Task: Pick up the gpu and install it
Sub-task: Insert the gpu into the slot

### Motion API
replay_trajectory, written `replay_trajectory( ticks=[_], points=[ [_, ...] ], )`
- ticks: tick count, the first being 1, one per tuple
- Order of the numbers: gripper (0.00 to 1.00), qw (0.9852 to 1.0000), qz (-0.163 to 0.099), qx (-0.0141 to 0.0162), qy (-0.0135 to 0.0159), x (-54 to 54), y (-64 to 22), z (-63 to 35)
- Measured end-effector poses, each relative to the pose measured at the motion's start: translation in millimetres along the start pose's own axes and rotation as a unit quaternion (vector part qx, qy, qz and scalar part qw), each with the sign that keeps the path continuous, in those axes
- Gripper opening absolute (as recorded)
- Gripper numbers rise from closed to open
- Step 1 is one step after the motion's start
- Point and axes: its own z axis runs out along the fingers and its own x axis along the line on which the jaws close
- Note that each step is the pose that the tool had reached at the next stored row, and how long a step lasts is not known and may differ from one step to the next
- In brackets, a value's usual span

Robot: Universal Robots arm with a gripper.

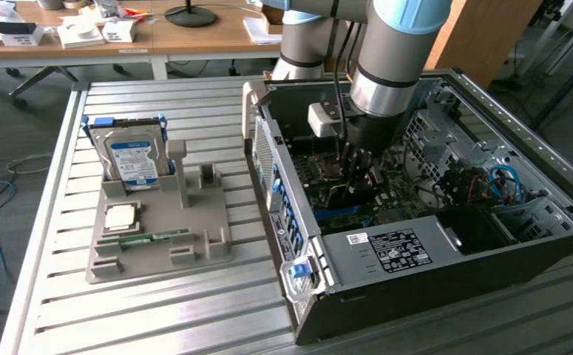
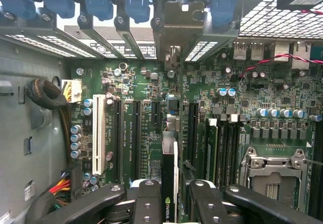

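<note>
The gpu stands on edge between my black fingers, seen from above as a thin dark card with a green logo near my wrist. Its silver end bracket reaches the slot openings in the rear wall of the case. My gripper is shut on the card, low over the motherboard and in line with the long black expansion slots. In the exterior view the gripper is deep inside the open computer case; there the card is mostly hidden behind the fingers.
A grey fixture on the slatted table holds a blue-labelled hard drive, a processor chip and a memory stick. Inside the case are a white slot, the processor socket and cable bundles.
</note>
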Motion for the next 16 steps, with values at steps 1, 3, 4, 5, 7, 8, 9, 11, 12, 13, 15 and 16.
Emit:
replay_trajectory(
  ticks=[1, 3, 4, 5, 7, 8, 9, 11, 12, 13, 15, 16],
  points=[
    [0.26, 1.0, 0.0, 0.0, -0.0001, 0.0, 0.0, 0.2],
    [0.26, 1.0, 0.0, 0.0001, -0.0003, -0.1, 0.0, 1.5],
    [0.26, 1.0, 0.0, 0.0, -0.0001, -0.1, 0.0, 1.9],
    [0.26, 1.0, 0.0, 0.0, 0.0, 0.0, 0.0, 2.0],
    [0.26, 1.0, 0.0, 0.0, 0.0, 0.0, 0.0, 2.0],
    [0.26, 1.0, 0.0, 0.0, 0.0, 0.0, 0.0, 2.1],
    [0.26, 1.0, 0.0, 0.0, -0.0002, -0.1, 0.0, 2.4],
    [0.26, 1.0, 0.0, 0.0001, -0.0002, -0.1, 0.0, 3.8],
    [0.26, 1.0, 0.0, 0.0, -0.0001, 0.0, 0.0, 4.0],
    [0.26, 1.0, 0.0, 0.0, 0.0, 0.0, 0.0, 4.0],
    [0.26, 1.0, 0.0, 0.0, 0.0, 0.0, 0.0, 4.2],
    [0.26, 1.0, 0.0, 0.0001, -0.0002, -0.1, 0.0, 4.9]
  ],
)
